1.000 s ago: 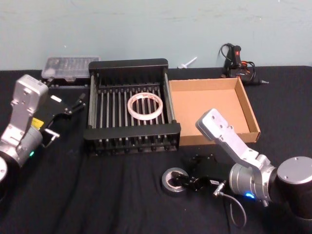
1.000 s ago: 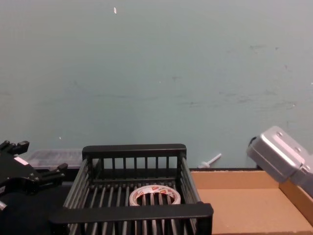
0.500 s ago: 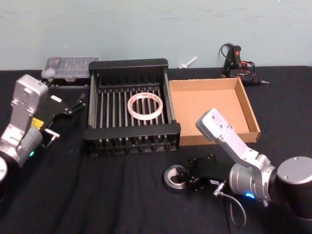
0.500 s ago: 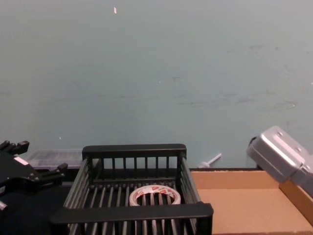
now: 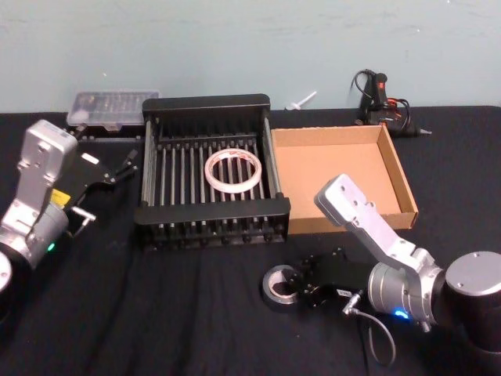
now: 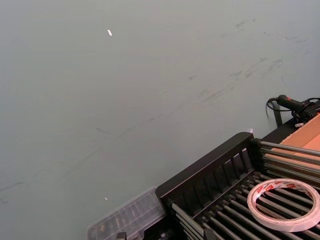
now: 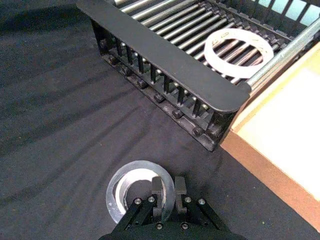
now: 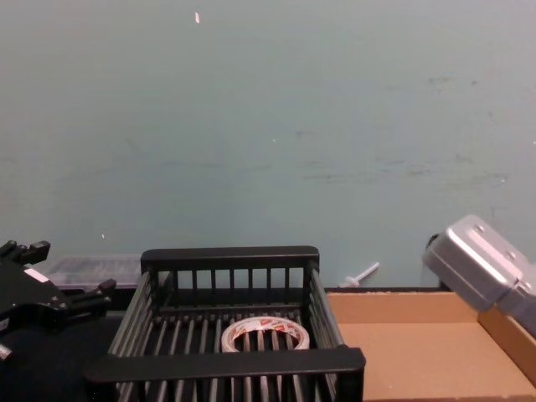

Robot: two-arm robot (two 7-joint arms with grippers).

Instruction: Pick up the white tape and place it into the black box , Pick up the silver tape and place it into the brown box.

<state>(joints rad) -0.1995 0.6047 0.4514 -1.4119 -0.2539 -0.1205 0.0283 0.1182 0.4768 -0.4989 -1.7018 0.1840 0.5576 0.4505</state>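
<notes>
My right gripper (image 7: 164, 192) has slid in low over the black cloth and its 2 fingers (image 7: 157, 189) are now pinched together on the near wall of the silver tape (image 7: 135, 192). 1 finger sits inside the hole of the roll and the other sits just outside it, so the wall is between them. A second ago my fingers were beside the roll and more apart, so this is the grab. The roll has shifted a little on the cloth and now lies flat under my fingertips, not lifted yet. The brown box (image 5: 395, 176) is past my fingers and off to the right side, open on top and with nothing in it. I think the next thing is to lift the roll up, carry it over the low wall and let go. The wall of the roll is thick and my pinch is only on 1 edge, so it could tip or slip when I lift. The white tape (image 5: 233, 171) already lies flat on the bars inside the black box (image 5: 211, 220), so that part looks done. My left gripper (image 5: 117, 168) waits beside the black box, far from my right fingers, with its fingers apart and holding nothing.
</notes>
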